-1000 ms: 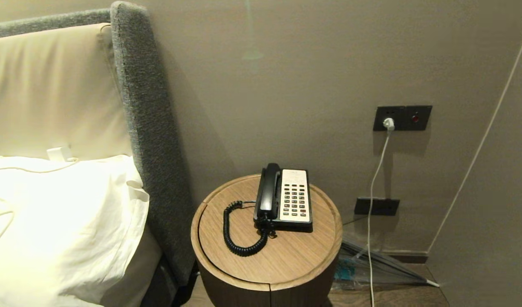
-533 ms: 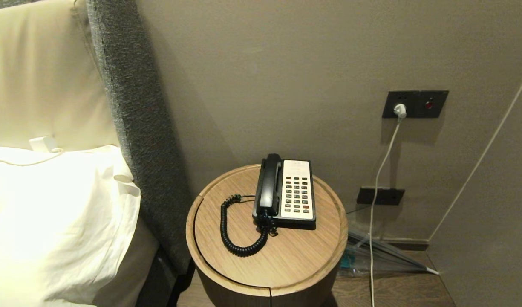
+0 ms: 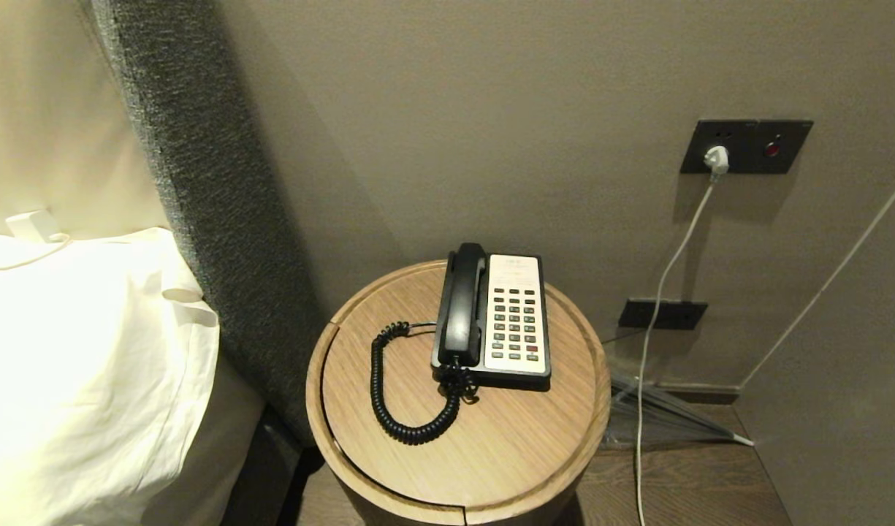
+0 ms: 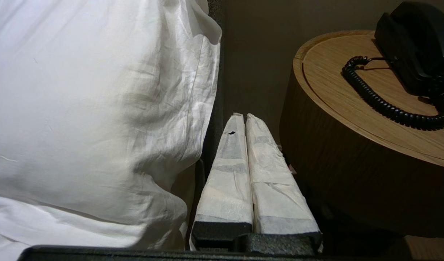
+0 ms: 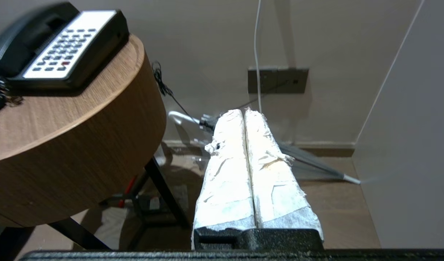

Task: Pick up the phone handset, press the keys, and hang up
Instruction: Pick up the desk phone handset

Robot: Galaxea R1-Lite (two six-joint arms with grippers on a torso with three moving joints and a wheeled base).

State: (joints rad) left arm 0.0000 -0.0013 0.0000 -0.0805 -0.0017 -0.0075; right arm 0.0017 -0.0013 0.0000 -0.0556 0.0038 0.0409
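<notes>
The robot's head has dipped closer — nothing on the round worktop (image 3: 491,446) has shifted. The phone handset (image 3: 462,303) lies in its cradle left of the keys (image 3: 513,325). Left hand (image 4: 242,116) and right hand (image 5: 244,112) hang low, fingers pressed together, empty.

1. the phone handset (image 3: 462,303), long, glossy and black, lay in its cradle along the left side of the phone, its coiled cord looping over the tabletop.
2. the keys (image 3: 513,325), small dark grey buttons with one red, formed a grid on the white faceplate beside it.
</notes>
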